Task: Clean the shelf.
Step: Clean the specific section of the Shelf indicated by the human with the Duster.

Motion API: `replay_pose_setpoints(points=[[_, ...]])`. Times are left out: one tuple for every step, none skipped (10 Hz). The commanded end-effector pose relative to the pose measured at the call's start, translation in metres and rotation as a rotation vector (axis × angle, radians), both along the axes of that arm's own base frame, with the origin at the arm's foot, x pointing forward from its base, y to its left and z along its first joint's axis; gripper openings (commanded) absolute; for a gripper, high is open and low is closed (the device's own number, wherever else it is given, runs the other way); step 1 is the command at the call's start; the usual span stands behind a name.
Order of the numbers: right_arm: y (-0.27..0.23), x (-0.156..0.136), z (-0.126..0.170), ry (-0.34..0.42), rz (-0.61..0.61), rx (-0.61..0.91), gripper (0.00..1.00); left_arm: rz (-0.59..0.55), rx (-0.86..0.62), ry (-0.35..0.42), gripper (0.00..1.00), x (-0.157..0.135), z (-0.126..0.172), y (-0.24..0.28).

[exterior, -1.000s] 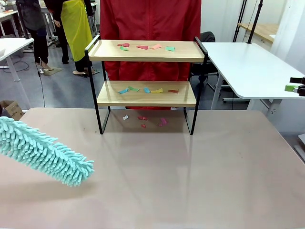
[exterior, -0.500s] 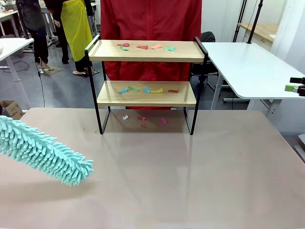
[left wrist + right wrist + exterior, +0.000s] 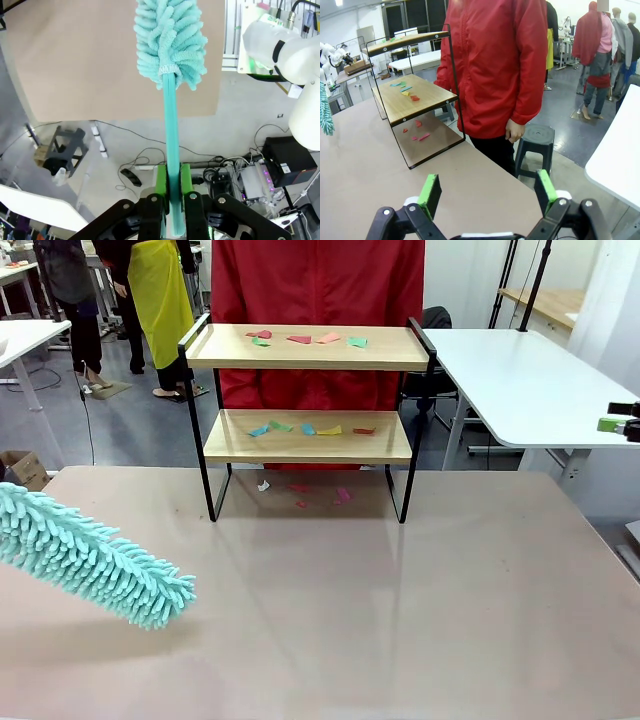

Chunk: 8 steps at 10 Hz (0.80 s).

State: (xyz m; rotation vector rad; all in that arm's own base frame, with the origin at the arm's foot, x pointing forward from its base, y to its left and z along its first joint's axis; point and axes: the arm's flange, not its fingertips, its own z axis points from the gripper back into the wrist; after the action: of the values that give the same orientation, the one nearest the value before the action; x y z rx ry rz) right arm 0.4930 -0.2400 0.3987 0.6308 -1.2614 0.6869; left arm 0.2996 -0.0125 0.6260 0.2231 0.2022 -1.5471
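Front view: the small two-tier shelf of light wooden boards in a thin black metal frame (image 3: pixel 390 357) stands upright at the far middle of the smooth beige worktop (image 3: pixel 420 620), just in front of a person in a red jacket (image 3: pixel 315 280). Small coloured paper scraps (image 3: pixel 300 338) lie on the upper board, with more on the lower board and on the worktop beneath. The fluffy turquoise microfibre duster (image 3: pixel 95 560) hangs low over the near left, well apart from the shelf. I judge the shelf light and stiff, likely to slide or tip on so slick a surface if swept hard. Its raised side rails look the best place to steady it. The scraps look feather-light and should scatter easily. A white table (image 3: pixel 520 380) stands to the right, with open floor behind.

Left wrist view: the left pincer (image 3: pixel 171 181) is clamped narrow on the duster's slim turquoise handle (image 3: pixel 170 125), low on its length. The soft head will probably bend against the boards.

Right wrist view: the right pincer (image 3: pixel 488 192) stands wide with nothing between its green pads, above the worktop. The shelf lies farther off, the person stands beside it, and a black stool (image 3: pixel 537 136) sits on the floor.
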Motion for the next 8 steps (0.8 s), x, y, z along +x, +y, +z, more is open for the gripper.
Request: replay_pose_setpoints(points=[[0.0016, 0.0006, 0.0018, -0.004, 0.000, -0.002, 1.00, -0.011, 0.016, -0.001, 0.13, -0.0019, 0.0028, 0.0021], [0.0016, 0.0006, 0.0018, -0.004, 0.000, -0.002, 1.00, -0.011, 0.016, -0.001, 0.13, -0.0019, 0.0028, 0.0021], [0.0016, 0.0006, 0.0018, -0.004, 0.000, -0.002, 1.00, -0.011, 0.016, -0.001, 0.13, -0.0019, 0.0028, 0.0021], [0.0016, 0.0006, 0.0018, -0.004, 0.000, -0.002, 1.00, -0.011, 0.016, -0.001, 0.13, -0.0019, 0.0028, 0.0021], [0.0016, 0.0006, 0.0018, -0.004, 0.000, -0.002, 1.00, -0.011, 0.016, -0.001, 0.13, -0.0019, 0.0028, 0.0021], [0.0016, 0.0006, 0.0018, -0.004, 0.000, -0.002, 1.00, -0.011, 0.016, -0.001, 0.13, -0.0019, 0.0028, 0.0021], [0.0016, 0.0006, 0.0018, -0.004, 0.000, -0.002, 1.00, -0.011, 0.016, -0.001, 0.13, -0.0019, 0.0028, 0.0021], [0.0016, 0.0006, 0.0018, -0.004, 0.000, -0.002, 1.00, -0.011, 0.016, -0.001, 0.13, -0.0019, 0.0028, 0.0021]])
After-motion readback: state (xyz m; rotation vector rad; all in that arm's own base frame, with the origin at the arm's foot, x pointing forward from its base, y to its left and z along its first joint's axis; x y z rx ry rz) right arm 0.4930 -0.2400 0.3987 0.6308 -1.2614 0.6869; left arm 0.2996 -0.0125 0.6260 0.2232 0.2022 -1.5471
